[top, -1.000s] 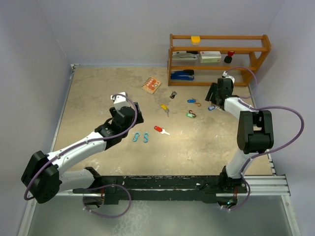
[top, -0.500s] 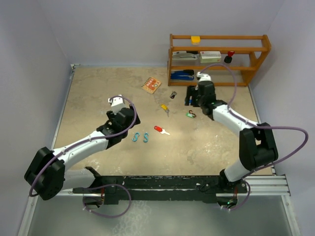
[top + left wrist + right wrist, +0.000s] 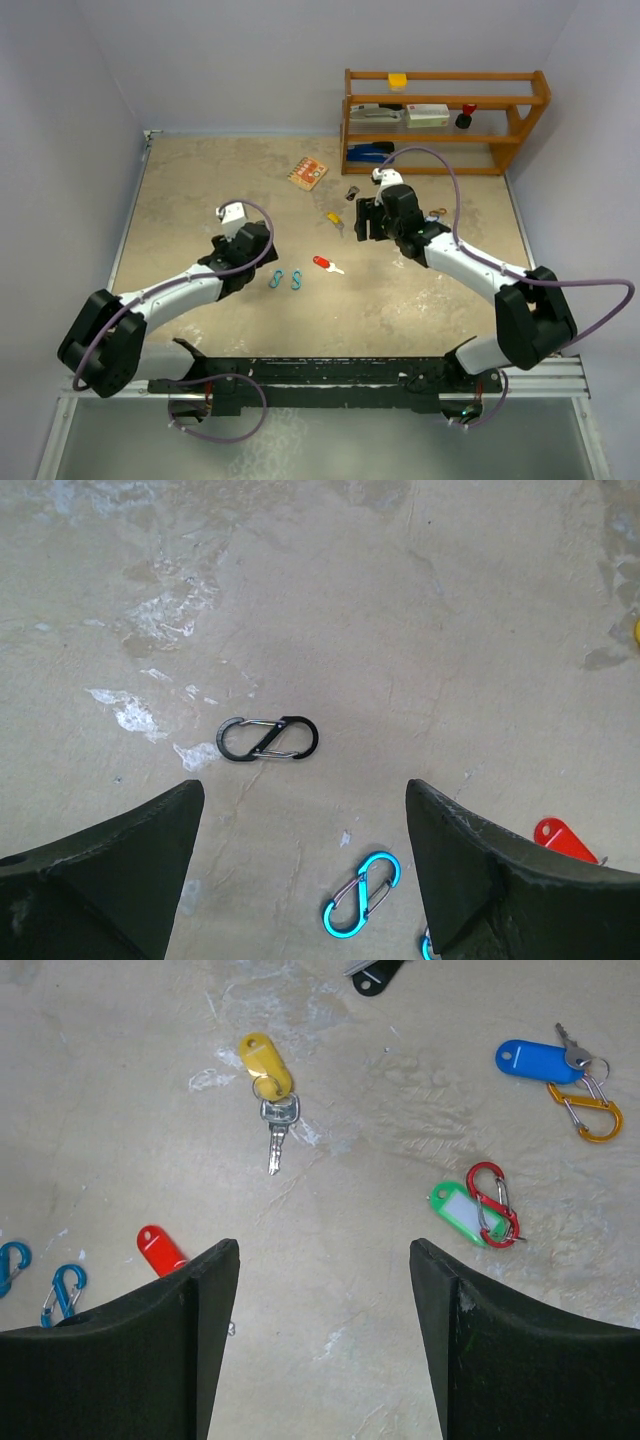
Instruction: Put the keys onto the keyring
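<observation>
**keyfob_kev:** While both arms hang over the table (image 3: 190,190), can anyone tell what each one is after? Neither seems to be carrying anything.

**mo_t:** Yep, both empty. The left gripper (image 3: 302,795) has its fingers spread wide, and the black clip (image 3: 268,739) lies flat on the table just beyond the tips. My guess is it's lined up to drop around that clip. A cyan clip (image 3: 360,892) lies nearer, over toward the right finger.

**keyfob_kev:** And the right one?

**mo_t:** The right gripper (image 3: 322,1250) is spread too, with nothing between the fingers. The yellow-tagged key (image 3: 268,1090) lies loose ahead of it, slightly left, and the red tag (image 3: 160,1252) is half hidden by the left finger. Those two look unclipped. Same for the black tag (image 3: 375,975) at the far edge, though it's only partly in view.

Off to the right, the blue-tagged key (image 3: 530,1058) touches an orange carabiner (image 3: 590,1115) and looks hooked on. The green tag (image 3: 455,1210) has a red carabiner (image 3: 492,1202) through or over it — can't tell which.

So I'd say two done, three to go. Wide fingers make sense here — flat little things need straddling before you pinch.
</observation>
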### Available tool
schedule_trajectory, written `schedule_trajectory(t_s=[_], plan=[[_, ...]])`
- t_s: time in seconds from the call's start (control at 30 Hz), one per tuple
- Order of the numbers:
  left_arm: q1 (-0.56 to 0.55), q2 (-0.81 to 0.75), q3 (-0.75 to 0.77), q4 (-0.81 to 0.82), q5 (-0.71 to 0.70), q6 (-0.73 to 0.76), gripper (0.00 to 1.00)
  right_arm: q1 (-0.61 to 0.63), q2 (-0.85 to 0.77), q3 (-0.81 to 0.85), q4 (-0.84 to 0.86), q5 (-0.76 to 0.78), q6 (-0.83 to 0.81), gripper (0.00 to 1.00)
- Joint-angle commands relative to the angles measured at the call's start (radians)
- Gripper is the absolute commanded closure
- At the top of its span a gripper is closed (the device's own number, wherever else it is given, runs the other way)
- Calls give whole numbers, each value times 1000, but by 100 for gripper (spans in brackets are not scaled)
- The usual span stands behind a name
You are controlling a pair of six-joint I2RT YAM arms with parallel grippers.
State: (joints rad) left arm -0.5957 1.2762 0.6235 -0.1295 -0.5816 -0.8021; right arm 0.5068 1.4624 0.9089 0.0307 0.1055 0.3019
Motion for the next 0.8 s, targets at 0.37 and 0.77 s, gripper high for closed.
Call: schedule_trajectory(t_s=[0.37,0.77], plan=[[13,85,-19,139,149,-36,21,19,-59,-45,31,-17,-7,29],[13,182,1,192,180,-28,21,19,-69,-45,29,-9,-9,28]])
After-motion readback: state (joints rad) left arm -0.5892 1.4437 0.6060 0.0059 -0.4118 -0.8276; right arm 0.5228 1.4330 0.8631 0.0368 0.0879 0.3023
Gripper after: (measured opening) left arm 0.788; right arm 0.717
